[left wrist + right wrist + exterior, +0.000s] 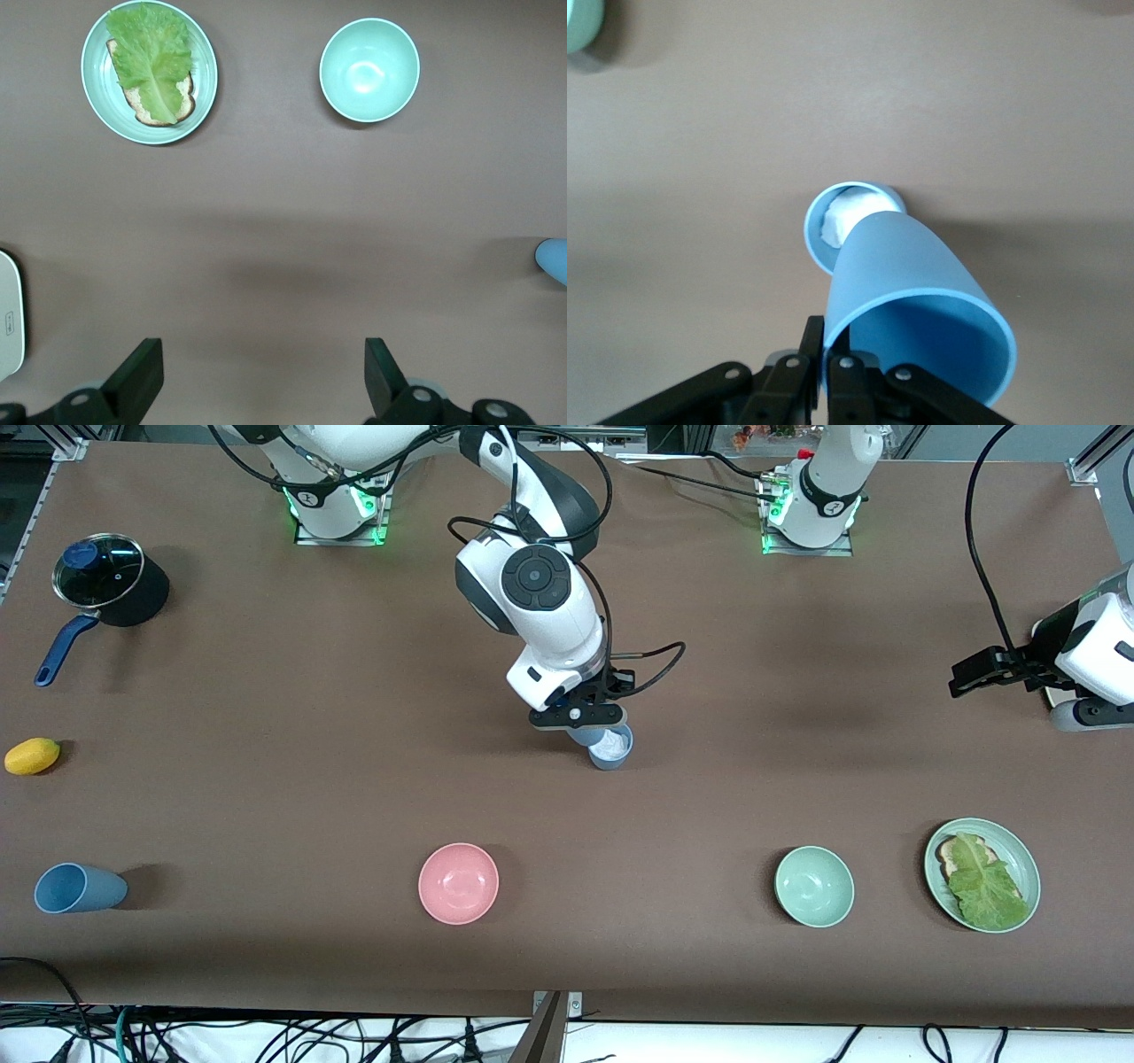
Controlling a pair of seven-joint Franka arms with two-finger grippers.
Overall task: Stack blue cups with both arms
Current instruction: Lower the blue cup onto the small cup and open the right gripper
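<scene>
Midway: the right hand (824, 367), clamped on one blue cup's (921, 305) rim, lowers it into the standing cup (611, 748) mid-desk; a third cup (78, 887) lies untouched; the left hand (261, 376) waits, spread apart.

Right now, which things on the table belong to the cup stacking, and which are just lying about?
Job: held blue cup in the right gripper; standing blue cup under it; third blue cup; left gripper, waiting.

Lying about: pink bowl, green bowl, lettuce plate, pot, lemon.
</scene>
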